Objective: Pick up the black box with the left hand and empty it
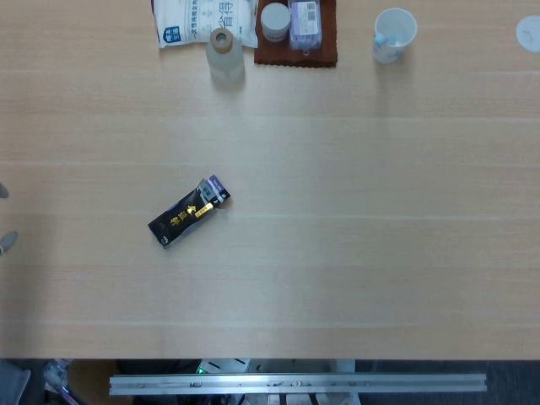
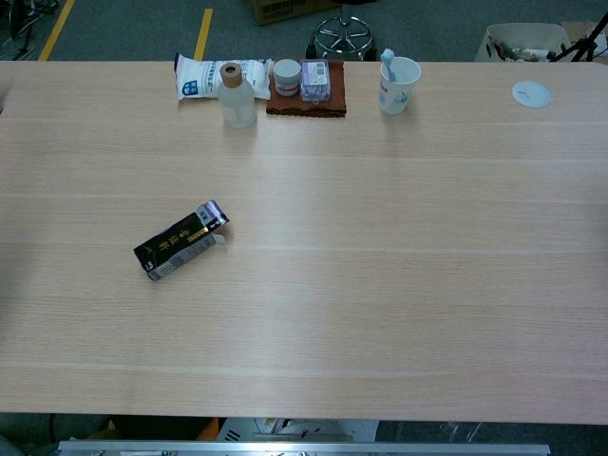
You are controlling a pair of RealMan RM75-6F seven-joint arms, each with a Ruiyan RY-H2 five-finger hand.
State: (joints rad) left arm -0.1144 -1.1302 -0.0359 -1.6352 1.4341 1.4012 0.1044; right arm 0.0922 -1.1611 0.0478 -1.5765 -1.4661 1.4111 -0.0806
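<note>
The black box (image 1: 189,213) with gold lettering lies flat and slantwise on the wooden table (image 1: 354,253), left of centre; in the chest view the black box (image 2: 180,240) has its flap end pointing to the upper right. Only two grey fingertips (image 1: 7,243) of my left hand (image 1: 4,218) show at the left edge of the head view. They are spread apart over bare table, well left of the box and not touching it. The right hand appears in neither view.
Along the far edge stand a white bag (image 2: 214,76), a corked bottle (image 2: 237,95), a brown mat (image 2: 306,103) carrying a jar and a purple container, a white cup (image 2: 399,84) and a white lid (image 2: 531,93).
</note>
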